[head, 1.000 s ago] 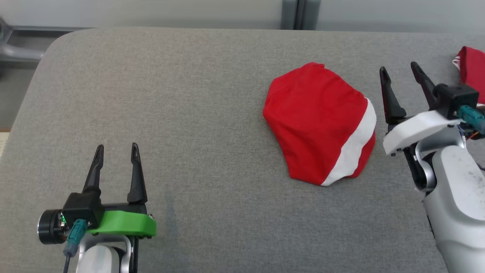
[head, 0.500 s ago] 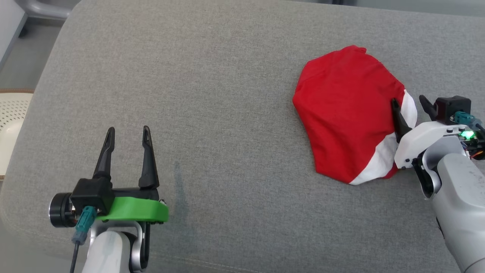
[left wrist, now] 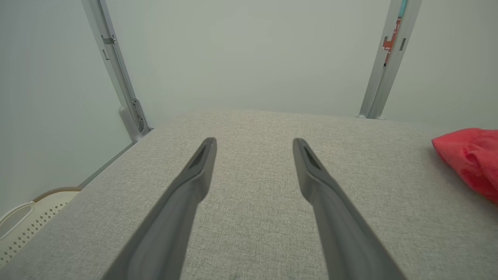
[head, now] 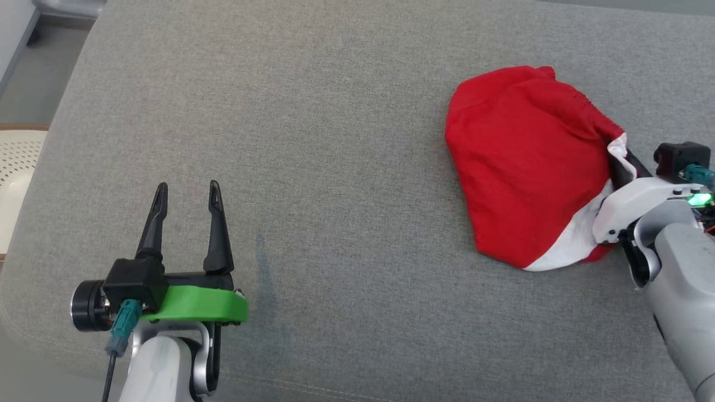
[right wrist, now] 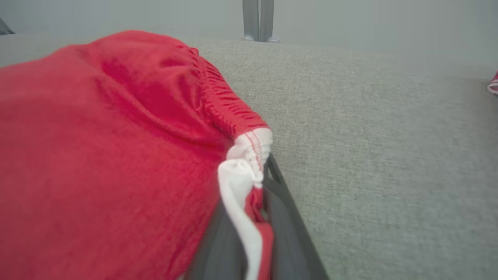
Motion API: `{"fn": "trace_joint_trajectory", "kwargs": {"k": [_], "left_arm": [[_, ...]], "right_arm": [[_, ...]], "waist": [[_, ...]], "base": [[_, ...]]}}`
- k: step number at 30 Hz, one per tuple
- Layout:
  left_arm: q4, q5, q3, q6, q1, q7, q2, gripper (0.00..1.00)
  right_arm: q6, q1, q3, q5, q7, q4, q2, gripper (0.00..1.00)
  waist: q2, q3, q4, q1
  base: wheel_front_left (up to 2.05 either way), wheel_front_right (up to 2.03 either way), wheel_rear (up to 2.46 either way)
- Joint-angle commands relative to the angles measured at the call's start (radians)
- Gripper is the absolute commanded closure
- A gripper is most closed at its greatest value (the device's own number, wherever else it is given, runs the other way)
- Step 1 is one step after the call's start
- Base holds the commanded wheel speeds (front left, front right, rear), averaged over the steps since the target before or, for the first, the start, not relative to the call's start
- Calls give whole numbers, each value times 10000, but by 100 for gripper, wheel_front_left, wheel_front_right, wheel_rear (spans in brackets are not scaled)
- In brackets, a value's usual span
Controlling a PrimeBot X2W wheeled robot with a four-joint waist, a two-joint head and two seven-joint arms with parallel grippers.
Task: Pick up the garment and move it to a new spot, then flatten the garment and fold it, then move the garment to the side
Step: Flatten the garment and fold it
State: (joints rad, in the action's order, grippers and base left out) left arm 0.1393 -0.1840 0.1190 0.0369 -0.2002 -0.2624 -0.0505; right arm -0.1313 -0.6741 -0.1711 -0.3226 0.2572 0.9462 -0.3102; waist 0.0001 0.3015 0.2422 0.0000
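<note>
Well, my right gripper (head: 617, 162) was pinched together on the garment (head: 525, 167), fingers clamped on the white band at its edge, where the cloth bunched up between them. The red garment lay rumpled on the grey table (head: 335, 139), toward the table's right side. My left gripper (head: 187, 187) stood over the table's near left part, fingers apart with nothing between them, well apart from the garment.
</note>
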Motion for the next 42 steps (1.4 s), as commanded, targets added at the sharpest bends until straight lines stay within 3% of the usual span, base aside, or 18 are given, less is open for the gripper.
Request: {"fn": "trace_joint_trajectory", "kwargs": {"k": [1,10,16,22,29,40,41,42], "left_arm": [[39,-11,-65,9,-63,-29,-4,0],[3,-78,-202,-104,205,-29,-5,0],[10,-131,-282,-160,329,-29,-5,0],[-19,-215,-311,-176,443,-29,-7,0],[-52,-359,-141,-114,430,-29,-5,0],[2,-507,104,17,322,-29,-5,0],[25,-528,121,25,313,-29,-5,0],[51,-543,135,28,305,-29,-6,0]], "right_arm": [[11,-195,76,3,88,-154,-166,100],[11,-279,984,705,77,-2293,-618,100],[11,-117,454,1122,77,-3562,-154,100],[11,399,-1431,1157,78,-4514,1116,100],[11,785,-3539,1111,79,-4362,2168,100],[11,1243,-6662,472,81,-3212,2590,100],[11,1287,-6954,394,79,-3157,2595,84],[11,1317,-7142,295,81,-3143,2596,51]], "waist": [[-1,-138,-95,0],[-1,-730,-286,0],[-1,-993,-253,0],[-1,-1090,-94,0],[-1,-955,302,0],[-1,-774,587,0],[-1,-783,583,0],[-1,-799,577,0]], "base": [[0,0,0],[0,0,0],[0,0,0],[0,0,0],[0,0,0],[0,0,0],[0,0,0],[0,0,0]]}}
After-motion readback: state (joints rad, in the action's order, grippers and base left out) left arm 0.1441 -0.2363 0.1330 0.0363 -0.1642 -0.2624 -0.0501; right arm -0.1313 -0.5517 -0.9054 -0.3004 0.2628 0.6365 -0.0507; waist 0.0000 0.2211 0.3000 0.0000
